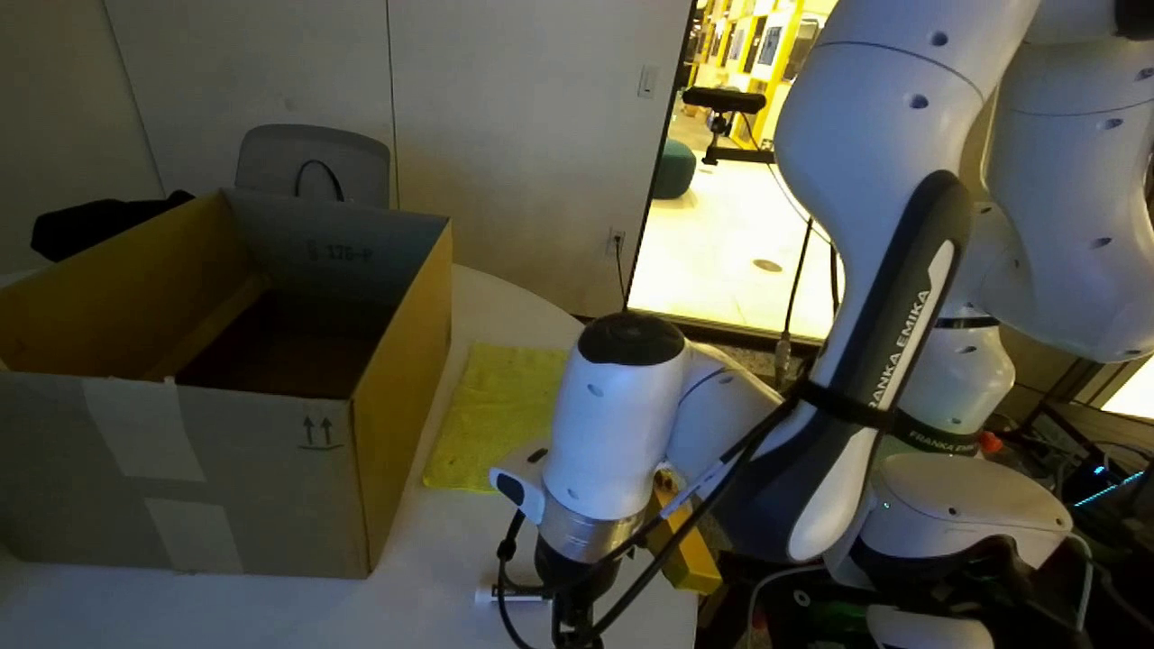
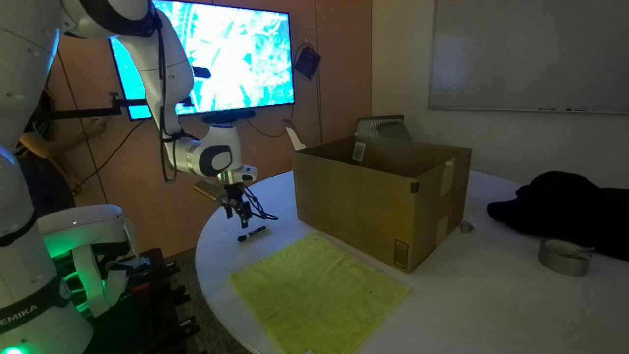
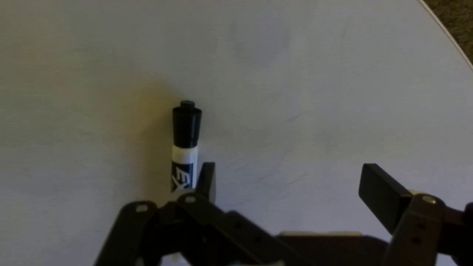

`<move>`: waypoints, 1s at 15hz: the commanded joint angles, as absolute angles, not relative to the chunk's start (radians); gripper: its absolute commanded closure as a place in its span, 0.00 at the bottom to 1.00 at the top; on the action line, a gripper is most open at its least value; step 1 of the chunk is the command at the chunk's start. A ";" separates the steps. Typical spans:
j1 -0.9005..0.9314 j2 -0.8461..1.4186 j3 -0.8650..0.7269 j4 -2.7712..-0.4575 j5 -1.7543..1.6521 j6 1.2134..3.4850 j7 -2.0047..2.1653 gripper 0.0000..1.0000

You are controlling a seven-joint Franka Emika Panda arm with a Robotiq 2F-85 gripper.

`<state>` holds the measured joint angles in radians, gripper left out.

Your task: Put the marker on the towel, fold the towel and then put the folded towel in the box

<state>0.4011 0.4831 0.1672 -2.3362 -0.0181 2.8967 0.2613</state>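
Well, the pincer [image 3: 289, 177] gapes near the marker [image 3: 185, 147].

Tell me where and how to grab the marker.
I'd take the black-capped marker mid-length, from above: it lies flat on the table, crosswise to how the open pincer closes. First shift the pincer left in the wrist view; the marker shows outside its gap.

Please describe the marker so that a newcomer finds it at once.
On the round white table stands a brown cardboard box, beside a yellow cloth towel. Off the towel, near the black gripper, lies the slim white marker, distinguished by its black cap.
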 commanded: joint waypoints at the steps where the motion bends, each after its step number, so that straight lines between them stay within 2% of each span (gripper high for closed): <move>1: 0.436 0.558 0.116 -2.253 -0.049 2.900 0.257 0.00; 8: 0.441 0.586 0.049 -2.196 -0.085 2.883 0.244 0.00; 15: 0.356 0.482 0.081 -2.222 -0.097 2.818 0.113 0.00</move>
